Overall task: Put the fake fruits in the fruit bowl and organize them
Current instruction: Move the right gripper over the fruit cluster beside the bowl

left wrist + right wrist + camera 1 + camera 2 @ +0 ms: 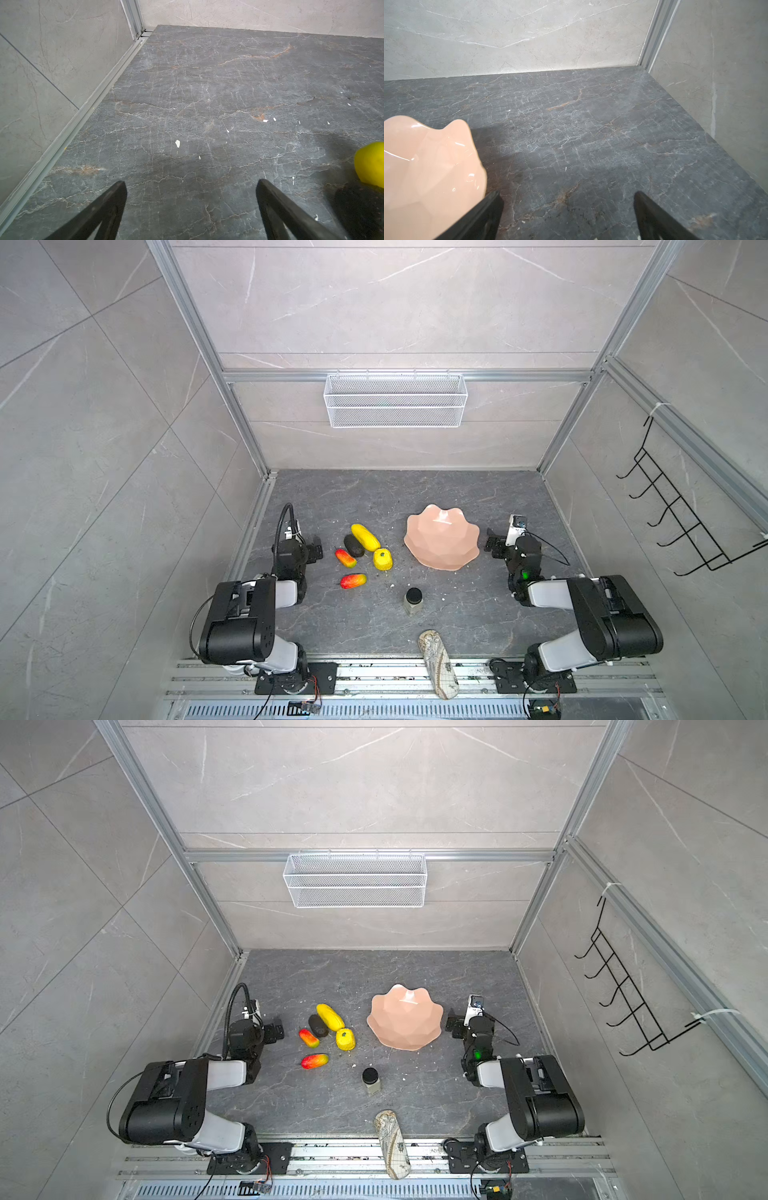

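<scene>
The fake fruits lie in a cluster left of centre in both top views: a long yellow one (365,536), a blackish oval (354,545), a stubby yellow one (382,559) and two red-to-yellow ones (345,558) (353,581). The salmon-pink fruit bowl (441,537) stands empty to their right. My left gripper (316,547) is open just left of the cluster, nothing between its fingers (116,199); the long yellow fruit (371,164) shows at that view's edge. My right gripper (492,542) is open beside the bowl's right rim (475,166), empty.
A small black-lidded jar (414,600) stands in front of the bowl. A beige patterned oblong object (437,662) lies over the table's front edge. A white wire-mesh basket (395,400) hangs on the back wall; a black hook rack (681,506) hangs on the right wall.
</scene>
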Robot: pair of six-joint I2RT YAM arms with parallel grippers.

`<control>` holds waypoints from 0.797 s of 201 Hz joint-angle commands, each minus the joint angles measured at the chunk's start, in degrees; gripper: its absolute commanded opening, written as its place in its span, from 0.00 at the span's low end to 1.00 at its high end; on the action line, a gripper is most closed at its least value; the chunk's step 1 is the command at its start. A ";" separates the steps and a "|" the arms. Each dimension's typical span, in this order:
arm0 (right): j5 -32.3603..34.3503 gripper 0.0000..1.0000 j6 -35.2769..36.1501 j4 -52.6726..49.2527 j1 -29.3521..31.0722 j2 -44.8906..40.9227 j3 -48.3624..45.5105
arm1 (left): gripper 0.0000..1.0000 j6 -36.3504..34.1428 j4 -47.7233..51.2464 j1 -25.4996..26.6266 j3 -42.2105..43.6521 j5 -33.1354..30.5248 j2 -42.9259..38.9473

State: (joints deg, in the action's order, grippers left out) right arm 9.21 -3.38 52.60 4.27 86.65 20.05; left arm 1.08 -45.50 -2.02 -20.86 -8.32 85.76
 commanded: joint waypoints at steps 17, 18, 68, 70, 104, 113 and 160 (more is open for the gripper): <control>0.89 1.00 0.56 1.10 0.11 0.50 -0.63 | 1.00 0.23 -2.88 -0.32 0.12 1.02 0.20; 0.89 1.00 0.56 1.10 0.11 0.48 -0.63 | 1.00 0.19 -2.86 -0.33 0.16 1.02 0.20; 0.63 0.99 0.41 0.64 0.09 0.52 -0.45 | 1.00 0.27 -2.77 -0.34 0.03 1.13 0.29; 0.63 1.00 0.39 0.70 0.09 0.51 -0.52 | 1.00 0.18 -2.80 -0.35 0.03 1.14 0.29; 0.70 1.00 0.45 0.75 0.04 0.46 -0.47 | 1.00 0.18 -2.71 -0.35 0.03 1.11 0.29; 0.65 1.00 0.39 0.75 0.07 0.54 -0.52 | 1.00 0.22 -2.71 -0.38 0.03 1.07 0.29; 0.72 1.00 0.51 0.81 0.11 0.54 -0.54 | 1.00 0.17 -2.70 -0.35 0.04 1.02 0.28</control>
State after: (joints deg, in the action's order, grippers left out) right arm 9.19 -3.38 52.60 4.27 86.65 20.05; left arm 1.08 -45.50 -2.02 -20.86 -8.32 85.76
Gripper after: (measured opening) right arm 0.995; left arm 0.999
